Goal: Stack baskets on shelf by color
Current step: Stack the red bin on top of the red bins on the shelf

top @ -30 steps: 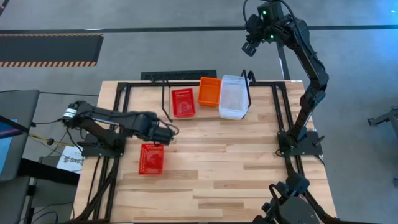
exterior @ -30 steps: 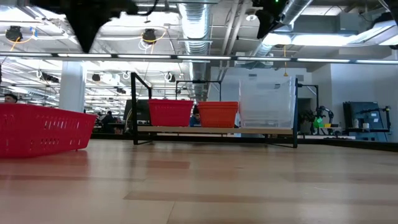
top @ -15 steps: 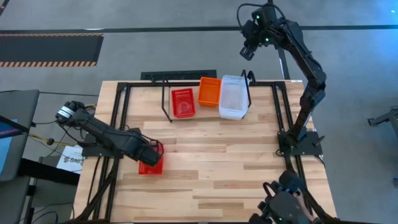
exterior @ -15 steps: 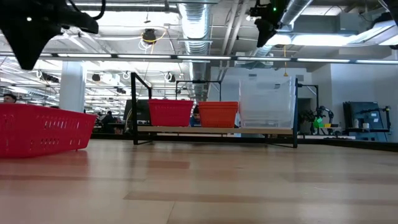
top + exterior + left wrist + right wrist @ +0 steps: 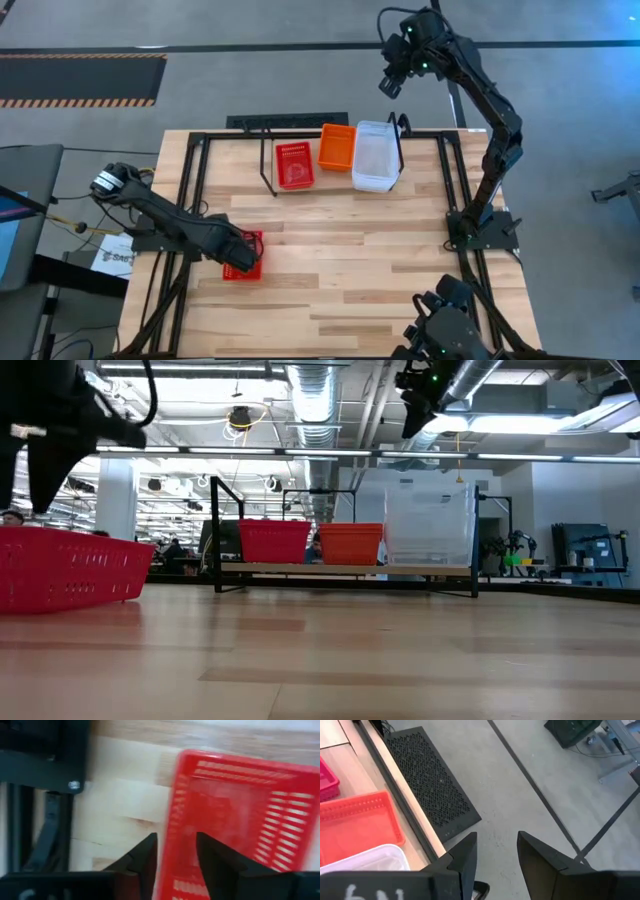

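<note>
A loose red basket (image 5: 243,262) lies on the table near the left edge; in the low view this basket (image 5: 70,568) sits at the far left. My left gripper (image 5: 175,851) hovers over it, open, one finger on each side of a side wall's rim (image 5: 169,827). On the shelf (image 5: 268,172) at the far side stand a red basket (image 5: 294,165), an orange basket (image 5: 337,146) and a clear basket (image 5: 375,156). My right gripper (image 5: 495,851) hangs open, high over the floor beyond the shelf. My left gripper comes at the loose red basket from above, tipped down, with the side wall's rim (image 5: 170,840) between its open fingers. Whether either finger touches the wall I cannot tell. The basket rests flat on the table.
The black tubular frame (image 5: 190,190) bearing the arms runs along the table's left and right sides. A dark perforated panel (image 5: 427,785) lies on the floor behind the table. Bare wood (image 5: 360,260) spreads across the middle and near part.
My left gripper has moved toward the table's near edge and down, from beyond the loose red basket's far end to over the basket itself. The basket has stayed in place. My right gripper has drifted a little toward the left.
</note>
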`<action>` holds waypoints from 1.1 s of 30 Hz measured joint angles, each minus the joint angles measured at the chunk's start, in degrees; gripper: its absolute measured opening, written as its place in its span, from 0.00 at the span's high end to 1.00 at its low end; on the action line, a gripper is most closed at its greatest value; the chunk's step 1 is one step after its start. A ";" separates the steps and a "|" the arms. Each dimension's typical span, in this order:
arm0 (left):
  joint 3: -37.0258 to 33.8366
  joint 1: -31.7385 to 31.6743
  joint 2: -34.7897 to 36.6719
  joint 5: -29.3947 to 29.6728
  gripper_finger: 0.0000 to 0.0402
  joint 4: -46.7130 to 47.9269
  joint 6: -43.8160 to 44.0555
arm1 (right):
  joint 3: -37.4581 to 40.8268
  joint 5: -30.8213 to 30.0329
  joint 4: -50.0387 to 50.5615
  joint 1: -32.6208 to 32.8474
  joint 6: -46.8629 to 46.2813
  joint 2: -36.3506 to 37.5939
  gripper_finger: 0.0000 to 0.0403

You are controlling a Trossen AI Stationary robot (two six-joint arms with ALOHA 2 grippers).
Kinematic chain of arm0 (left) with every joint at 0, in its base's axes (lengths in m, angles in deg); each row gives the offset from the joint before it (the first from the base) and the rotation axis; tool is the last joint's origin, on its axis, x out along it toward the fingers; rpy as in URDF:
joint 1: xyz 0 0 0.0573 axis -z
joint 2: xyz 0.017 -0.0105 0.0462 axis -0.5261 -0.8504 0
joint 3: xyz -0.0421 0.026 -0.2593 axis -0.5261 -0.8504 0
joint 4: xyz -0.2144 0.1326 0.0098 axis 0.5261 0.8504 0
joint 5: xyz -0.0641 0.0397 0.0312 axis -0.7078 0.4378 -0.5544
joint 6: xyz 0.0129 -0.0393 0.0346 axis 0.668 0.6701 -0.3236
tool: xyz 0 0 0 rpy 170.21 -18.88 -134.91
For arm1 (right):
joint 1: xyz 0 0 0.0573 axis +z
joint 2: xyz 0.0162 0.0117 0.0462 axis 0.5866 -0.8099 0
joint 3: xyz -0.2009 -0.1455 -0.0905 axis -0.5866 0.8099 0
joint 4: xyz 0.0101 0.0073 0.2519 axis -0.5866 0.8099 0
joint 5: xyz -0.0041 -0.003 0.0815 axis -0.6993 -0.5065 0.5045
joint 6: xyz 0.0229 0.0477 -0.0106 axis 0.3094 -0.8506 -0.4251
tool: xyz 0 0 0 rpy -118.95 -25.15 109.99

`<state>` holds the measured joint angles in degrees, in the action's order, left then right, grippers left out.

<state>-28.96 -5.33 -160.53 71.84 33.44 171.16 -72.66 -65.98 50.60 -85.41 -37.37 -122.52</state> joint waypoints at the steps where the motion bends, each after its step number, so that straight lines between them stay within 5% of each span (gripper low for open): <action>1: -0.72 0.00 0.01 -0.91 0.67 0.10 0.01 | 0.00 0.03 -0.06 0.00 -0.02 0.00 0.61; 7: -5.07 0.02 -0.01 -4.09 0.57 -3.02 1.17 | 0.00 0.11 -0.07 -0.02 -0.13 0.00 0.61; 16: -14.78 -0.08 -0.01 -1.40 0.56 -22.01 0.99 | 0.00 0.11 -0.09 -0.04 -0.13 0.00 0.61; 22: -16.96 -0.16 -0.01 -0.40 0.76 -27.41 -0.30 | 0.00 0.04 -0.19 -0.24 -0.11 0.00 0.61; 25: -16.98 -0.22 0.60 3.37 0.95 -27.45 -1.00 | 0.00 -0.02 -0.10 -0.48 -0.09 0.00 0.61; 33: -11.21 -0.26 7.53 26.10 1.00 -26.52 -2.23 | 0.00 0.00 -0.96 -0.48 1.35 0.00 0.70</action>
<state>-40.17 -5.59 -153.00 97.95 6.92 168.93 -72.66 -65.98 49.64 -85.89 -36.02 -122.52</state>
